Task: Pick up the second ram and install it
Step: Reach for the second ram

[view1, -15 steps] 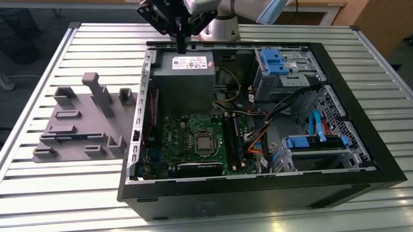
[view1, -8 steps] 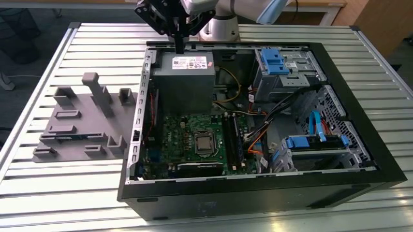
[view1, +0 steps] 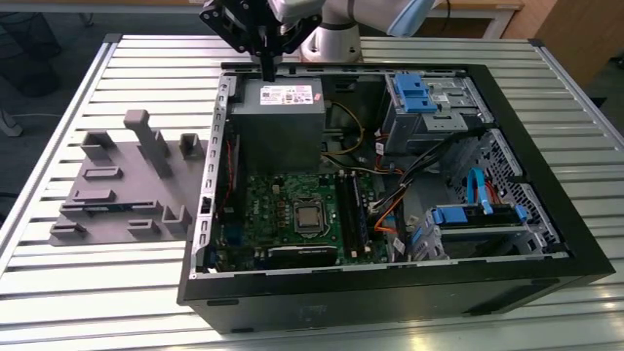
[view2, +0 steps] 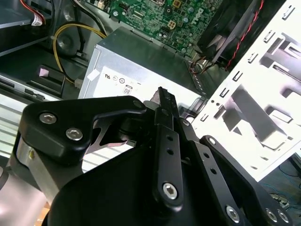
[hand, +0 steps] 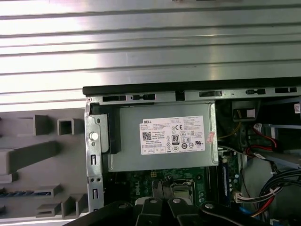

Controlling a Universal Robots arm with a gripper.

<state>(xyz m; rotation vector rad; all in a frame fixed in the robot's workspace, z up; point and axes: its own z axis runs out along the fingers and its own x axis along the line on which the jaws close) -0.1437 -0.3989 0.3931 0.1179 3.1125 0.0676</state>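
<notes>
The second ram [hand: 21, 193] lies as a blue strip in the grey holder [hand: 33, 155] beside the case [view1: 390, 285], well apart from the gripper [view1: 266, 73], which hangs with fingers together and empty above the power supply [view1: 278, 117], so we should grasp it squarely by its long edges.

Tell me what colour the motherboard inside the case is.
Green; the motherboard shows best in the exterior view.
</notes>
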